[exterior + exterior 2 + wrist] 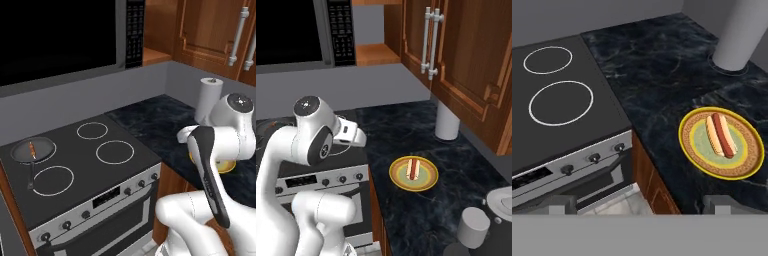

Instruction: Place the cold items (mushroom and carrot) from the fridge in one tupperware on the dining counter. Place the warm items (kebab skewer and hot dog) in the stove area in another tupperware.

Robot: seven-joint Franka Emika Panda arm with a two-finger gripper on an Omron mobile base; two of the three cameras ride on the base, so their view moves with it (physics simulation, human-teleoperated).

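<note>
The gripper [641, 202] hangs above the counter edge, fingers spread wide and holding nothing. Just beyond, the hot dog [721, 134] lies on a yellow plate [694, 150]. It is probably light and soft-bunned; grasp it across the middle. Farther off, a paper towel roll [739, 35] stands well clear. On the stove [75, 175], a pan [33, 150] holds a skewer.

A grey wall [90, 100] backs a black stove [75, 160] with white ring burners. A dark microwave [60, 35] hangs above it. Brown wooden cabinets [466, 60] with silver handles [428, 40] line the wall above the black veined table [406, 130].
</note>
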